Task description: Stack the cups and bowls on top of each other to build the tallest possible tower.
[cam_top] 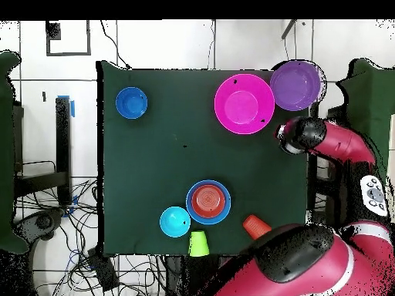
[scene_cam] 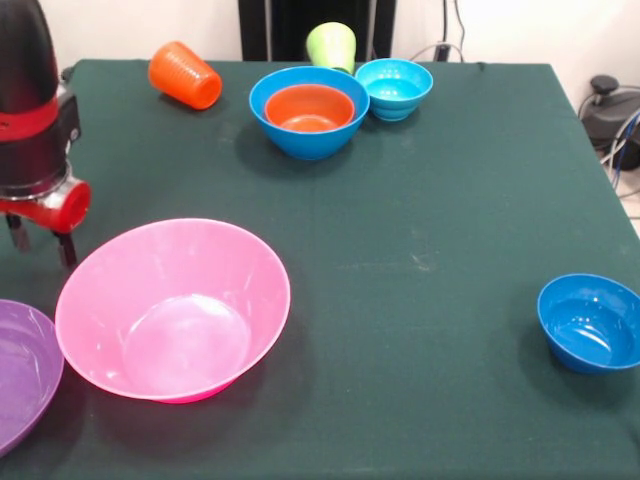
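Observation:
My gripper (scene_cam: 40,243) hangs over the table's left side, just left of the huge pink bowl (scene_cam: 172,310) and apart from it. Its fingers stand apart and hold nothing. The purple bowl (scene_cam: 20,372) lies at the near left corner, touching the pink one. The small orange bowl (scene_cam: 309,108) sits nested in the medium blue bowl (scene_cam: 309,140) at the far middle. The cyan bowl (scene_cam: 394,88) stands beside them. The orange ribbed cup (scene_cam: 184,75) lies on its side at the far left. The lime green cup (scene_cam: 332,45) is at the far edge. The dark blue bowl (scene_cam: 590,322) is alone at the right.
In the overhead view my arm (cam_top: 308,137) reaches in over the table's right edge, beside the pink bowl (cam_top: 244,103) and purple bowl (cam_top: 295,84). Cables and a black device (scene_cam: 610,115) lie beyond the table's right edge.

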